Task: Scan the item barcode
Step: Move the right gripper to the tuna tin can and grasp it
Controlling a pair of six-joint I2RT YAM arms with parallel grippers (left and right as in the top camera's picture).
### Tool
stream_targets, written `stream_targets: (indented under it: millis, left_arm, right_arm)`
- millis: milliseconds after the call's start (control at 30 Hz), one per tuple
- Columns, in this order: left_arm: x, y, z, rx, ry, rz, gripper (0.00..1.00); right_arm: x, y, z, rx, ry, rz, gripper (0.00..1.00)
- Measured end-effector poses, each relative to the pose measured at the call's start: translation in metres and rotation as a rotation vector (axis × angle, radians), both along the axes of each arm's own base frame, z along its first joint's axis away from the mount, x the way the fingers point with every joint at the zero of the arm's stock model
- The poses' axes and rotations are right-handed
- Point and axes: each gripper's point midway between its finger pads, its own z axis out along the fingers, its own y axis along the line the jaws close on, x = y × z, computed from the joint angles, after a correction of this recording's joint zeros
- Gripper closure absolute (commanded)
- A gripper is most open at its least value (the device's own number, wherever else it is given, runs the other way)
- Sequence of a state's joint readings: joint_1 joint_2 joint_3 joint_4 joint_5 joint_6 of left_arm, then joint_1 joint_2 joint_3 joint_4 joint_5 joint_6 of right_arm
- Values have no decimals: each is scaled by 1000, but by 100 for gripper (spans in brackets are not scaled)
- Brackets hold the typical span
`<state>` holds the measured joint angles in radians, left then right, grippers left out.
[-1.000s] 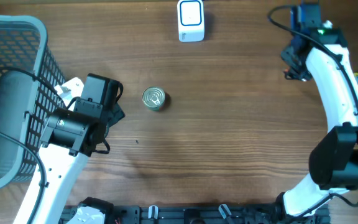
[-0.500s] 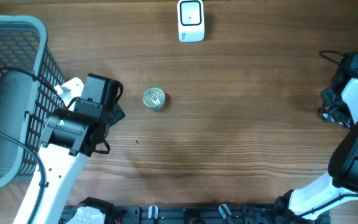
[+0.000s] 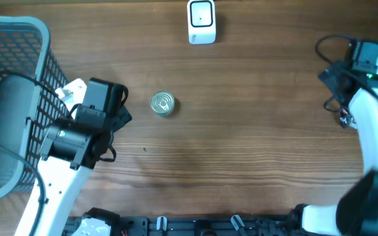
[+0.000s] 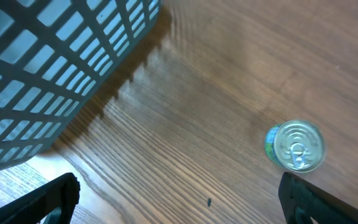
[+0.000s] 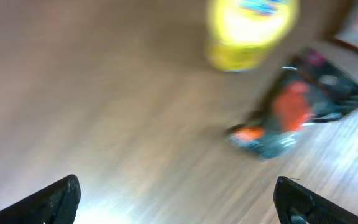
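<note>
Wooden table (image 3: pixel 241 144), small can (image 3: pixel 162 103) upright left of centre, left gripper (image 4: pixel 179 202) spread wide just left of it, right gripper (image 5: pixel 176 202) also spread at right edge, white scanner (image 3: pixel 201 21) at far side.

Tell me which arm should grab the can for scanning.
Left. The open left claw sits beside the small silver-topped metal can; the right claw is far off across the wooden table.

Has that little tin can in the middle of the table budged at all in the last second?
No. The can sits in the same spot as before, below and left of the white scanner in the overhead view.
</note>
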<state>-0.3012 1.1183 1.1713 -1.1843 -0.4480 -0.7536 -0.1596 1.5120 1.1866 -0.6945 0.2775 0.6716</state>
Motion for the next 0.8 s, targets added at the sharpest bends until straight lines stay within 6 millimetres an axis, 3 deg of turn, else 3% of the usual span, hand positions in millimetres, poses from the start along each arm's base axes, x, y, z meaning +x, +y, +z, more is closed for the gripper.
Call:
stream_targets:
  millis: [67, 133, 167, 233, 333, 367, 433, 533, 633, 733, 800]
  left_arm:
    - [-4, 1, 9, -16, -38, -2, 0]
    - [-9, 1, 17, -32, -72, -7, 0]
    - [-12, 2, 23, -35, -96, -17, 0]
    - [-21, 4, 37, -37, -152, -46, 0]
    - [-38, 9, 53, -29, -214, -86, 0]
    - [-49, 12, 59, -29, -239, -99, 0]
    - [-66, 17, 67, -31, -278, -110, 0]
    - [-80, 22, 70, -28, -299, -120, 0]
    - [-84, 23, 66, -20, -275, -123, 0]
    - [-85, 23, 64, -17, -262, -124, 0]
    - [-86, 24, 64, -16, -261, -124, 0]
  right_arm:
    - [10, 54, 22, 35, -69, 145, 0]
    - [15, 101, 23, 78, -85, 248, 0]
    - [16, 121, 21, 98, -82, 289, 0]
    - [27, 190, 12, 162, -109, 429, 0]
    - [40, 271, -3, 273, -160, 588, 0]
    - [37, 302, -15, 333, -144, 648, 0]
    - [32, 342, -36, 398, -105, 724, 0]
    - [30, 396, -54, 449, -43, 852, 0]
    - [30, 441, -49, 445, -9, 975, 0]
    - [29, 468, -38, 422, 21, 1024, 0]
    - [29, 473, -38, 406, 36, 1024, 0]
